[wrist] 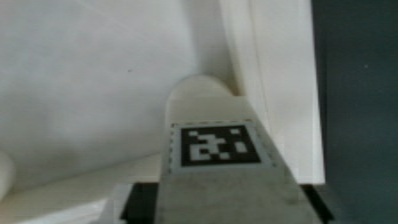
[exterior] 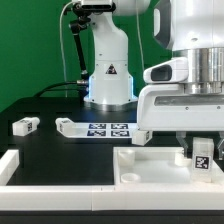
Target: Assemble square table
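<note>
With a white plastic leg block (wrist: 214, 105) between them, the dark fingers (wrist: 137, 202) are closing to the block's width, one pad on each side. The black-and-white square tag (wrist: 214, 143) on the block sits close to the pads. It shows a blocky code pattern and no letters.

In the lower right of the exterior view's frame, the same block is upright under the arm's white hand, with its tag facing the camera. Its lower end is over a corner of the white plastic square top (exterior: 150, 165). I cannot tell whether the two touch.

In the wrist view the top's raised rim (wrist: 249, 60) runs just beside the block, and the black tabletop (wrist: 365, 100) begins past that rim.

In the exterior view a stretch of black tabletop lies open from the top's edge towards the middle left of the frame. The long white border rail (exterior: 20, 165) closes off the lower left.

The marker board (exterior: 105, 129) lies flat at the centre of the frame, with several tags printed on it. A loose white leg block (exterior: 68, 125) lies at the end of it nearer the exterior view's left. A second loose tagged leg block (exterior: 25, 126) is further left and apart from it.

Behind them, in the upper centre, the white robot base (exterior: 108, 70) bears a triangular warning sign, and none of its writing can be read.
</note>
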`<move>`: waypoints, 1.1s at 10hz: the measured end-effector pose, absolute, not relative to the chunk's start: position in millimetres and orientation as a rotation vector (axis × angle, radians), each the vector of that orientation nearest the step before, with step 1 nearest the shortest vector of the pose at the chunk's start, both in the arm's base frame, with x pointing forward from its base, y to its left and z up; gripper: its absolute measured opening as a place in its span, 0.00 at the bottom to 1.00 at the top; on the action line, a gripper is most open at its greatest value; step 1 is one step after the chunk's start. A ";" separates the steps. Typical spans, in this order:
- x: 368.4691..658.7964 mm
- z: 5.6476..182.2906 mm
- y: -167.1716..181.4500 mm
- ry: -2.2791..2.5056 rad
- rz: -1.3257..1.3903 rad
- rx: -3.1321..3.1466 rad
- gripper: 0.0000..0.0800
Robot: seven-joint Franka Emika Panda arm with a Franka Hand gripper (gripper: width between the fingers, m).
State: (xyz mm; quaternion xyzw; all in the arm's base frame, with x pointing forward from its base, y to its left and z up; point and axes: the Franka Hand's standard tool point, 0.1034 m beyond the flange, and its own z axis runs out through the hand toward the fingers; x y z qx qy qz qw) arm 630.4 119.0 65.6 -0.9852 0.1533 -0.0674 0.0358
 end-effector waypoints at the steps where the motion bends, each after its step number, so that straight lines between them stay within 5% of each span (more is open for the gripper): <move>1: 630.3 65.5 118.8 0.555 -0.203 -3.008 0.36; 11: 630.5 64.9 118.2 2.050 0.122 -2.202 0.36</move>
